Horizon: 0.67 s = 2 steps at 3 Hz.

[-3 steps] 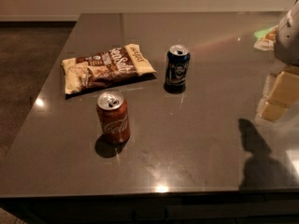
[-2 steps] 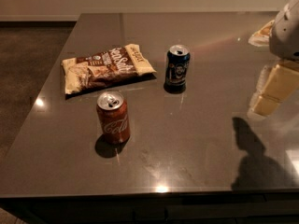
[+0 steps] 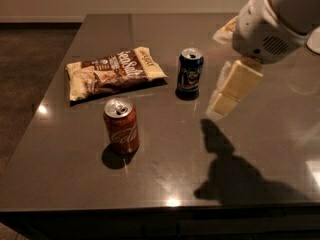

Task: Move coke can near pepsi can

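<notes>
1. While the dark, glossy surface (image 3: 60,159) is filling most of the camera view, it is carrying the snack bag and both cans and is reflecting several small points of light.
2. The white arm (image 3: 270,24) is reaching in from the upper right corner, and its shadow (image 3: 235,174) is falling on the surface in the lower right.
3. The snack bag (image 3: 112,73) is lying flat toward the upper left, with its brown printed face turned up.
4. The tool (image 3: 226,95) is hanging below the arm, above the surface, just right of the pepsi can and well apart from the coke can. It is touching neither can. The tool is open.
5. The coke can (image 3: 121,125) is standing upright in front of the snack bag, near the bag's front edge, with its silver top showing.
6. The pepsi can (image 3: 190,73) is standing upright just right of the snack bag, up and to the right of the coke can, with a clear gap lying between the two cans.
</notes>
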Each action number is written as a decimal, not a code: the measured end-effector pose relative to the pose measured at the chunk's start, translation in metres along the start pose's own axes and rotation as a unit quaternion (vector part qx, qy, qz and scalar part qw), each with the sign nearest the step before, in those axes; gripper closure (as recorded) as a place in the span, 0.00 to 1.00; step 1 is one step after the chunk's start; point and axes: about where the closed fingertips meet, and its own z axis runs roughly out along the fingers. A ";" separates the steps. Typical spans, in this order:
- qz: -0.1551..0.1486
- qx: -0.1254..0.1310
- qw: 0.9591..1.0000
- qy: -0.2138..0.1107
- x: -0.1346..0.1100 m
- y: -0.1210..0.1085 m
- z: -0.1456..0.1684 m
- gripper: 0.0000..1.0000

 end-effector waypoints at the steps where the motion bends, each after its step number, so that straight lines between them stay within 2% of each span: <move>1: -0.026 -0.029 0.999 -0.033 -0.038 0.013 0.033 0.00; 2: -0.056 -0.066 0.995 -0.049 -0.065 0.034 0.066 0.00</move>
